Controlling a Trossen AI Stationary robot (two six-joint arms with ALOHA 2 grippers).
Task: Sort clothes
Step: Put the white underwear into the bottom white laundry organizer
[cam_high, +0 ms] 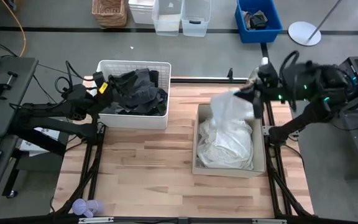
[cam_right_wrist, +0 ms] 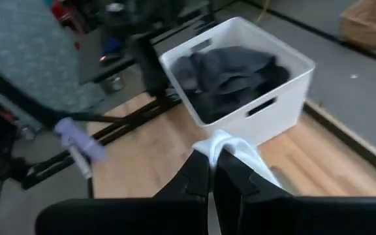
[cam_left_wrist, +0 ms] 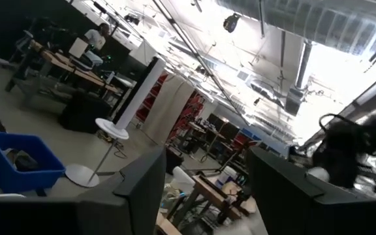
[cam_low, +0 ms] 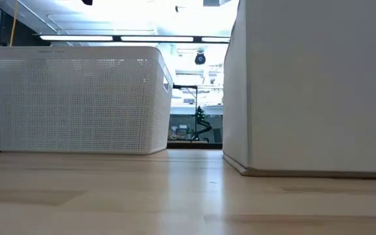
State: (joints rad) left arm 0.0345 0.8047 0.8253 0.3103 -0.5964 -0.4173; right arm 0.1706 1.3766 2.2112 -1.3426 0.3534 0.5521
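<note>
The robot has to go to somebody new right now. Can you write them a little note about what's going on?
Right gripper: shut on a white garment, held above the beige box.
Left gripper: at the white basket's left edge, open, holding nothing.
Dark clothes are in the basket, white clothes in the box.
No clothes lie on the table.
Still to do: probably just drop the held white piece into the box.

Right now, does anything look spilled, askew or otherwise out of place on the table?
Nothing spilled. Dark garments sit inside the white slotted plastic basket, white ones in the beige rectangular box. One white fabric piece hangs from the right pincer above that box, mid-transfer.
</note>
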